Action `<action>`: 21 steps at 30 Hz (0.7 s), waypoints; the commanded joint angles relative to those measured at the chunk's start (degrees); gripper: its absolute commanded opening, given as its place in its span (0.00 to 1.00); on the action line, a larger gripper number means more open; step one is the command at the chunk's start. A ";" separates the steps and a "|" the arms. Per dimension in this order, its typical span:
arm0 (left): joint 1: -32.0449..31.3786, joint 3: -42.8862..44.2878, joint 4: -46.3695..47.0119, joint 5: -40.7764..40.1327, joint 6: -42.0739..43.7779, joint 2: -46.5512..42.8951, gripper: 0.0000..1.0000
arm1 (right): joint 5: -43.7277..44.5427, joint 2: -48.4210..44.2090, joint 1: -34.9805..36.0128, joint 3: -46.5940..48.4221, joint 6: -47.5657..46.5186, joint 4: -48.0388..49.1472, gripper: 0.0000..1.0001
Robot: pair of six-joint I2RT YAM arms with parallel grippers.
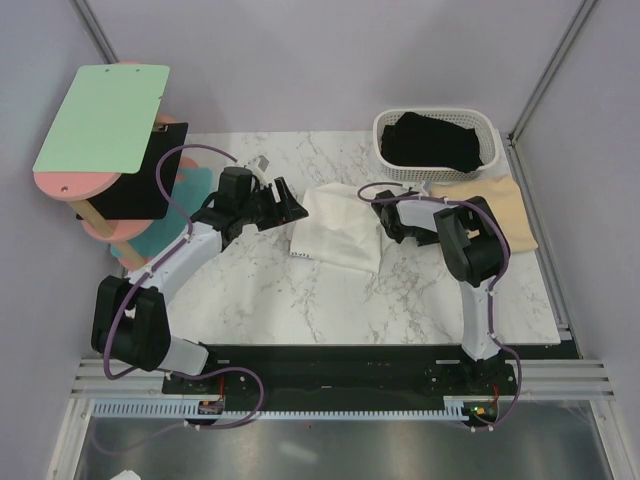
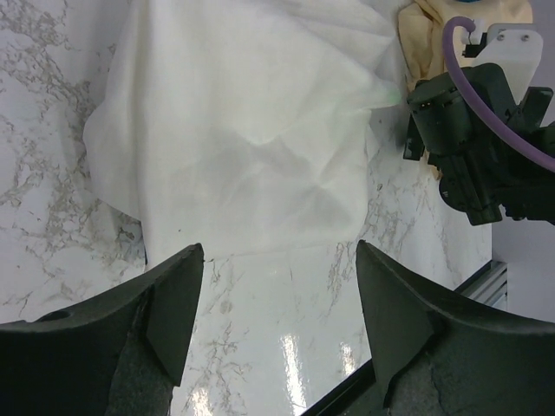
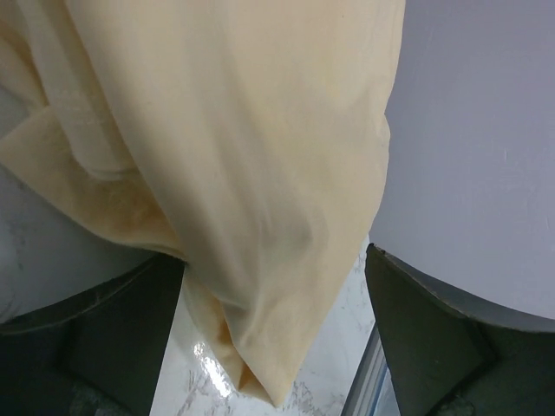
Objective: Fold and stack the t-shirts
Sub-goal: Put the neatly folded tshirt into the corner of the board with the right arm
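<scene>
Left end effector [image 2: 277, 250] gapes empty near rumpled white tee [image 2: 243, 113]; right end effector [image 3: 273, 256] gapes astride limp tan tee [image 3: 217, 113].

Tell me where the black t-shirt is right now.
In the top view, the black t-shirt lies bunched inside the white basket at the far right, just beyond the tan t-shirt.

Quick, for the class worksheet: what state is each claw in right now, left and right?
Left claw: open, holding nothing; the white t-shirt lies just ahead of it.
Right claw: open; the tan t-shirt lies loose between its spread fingers.
</scene>
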 commanded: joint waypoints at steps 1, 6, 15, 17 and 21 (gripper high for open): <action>0.15 0.36 -0.13 -1.18 2.14 -1.75 0.78 | -1.25 3.51 -1.51 1.93 -1.20 2.21 0.88; 0.24 0.27 -0.48 -1.62 2.32 -2.72 0.78 | -5.47 3.87 -2.65 0.27 -4.72 6.60 0.00; 0.42 -1.04 -1.10 -3.38 2.05 -3.77 0.78 | -16.19 -2.73 1.81 -4.66 -8.94 11.62 0.00; 0.50 -1.48 -1.19 -3.64 2.05 -3.95 0.78 | -17.95 -3.26 3.58 -4.05 -8.77 11.18 0.00; 0.59 -2.10 -1.45 -4.43 1.96 -4.56 0.78 | -19.98 -2.03 9.02 -0.10 -7.72 9.95 0.00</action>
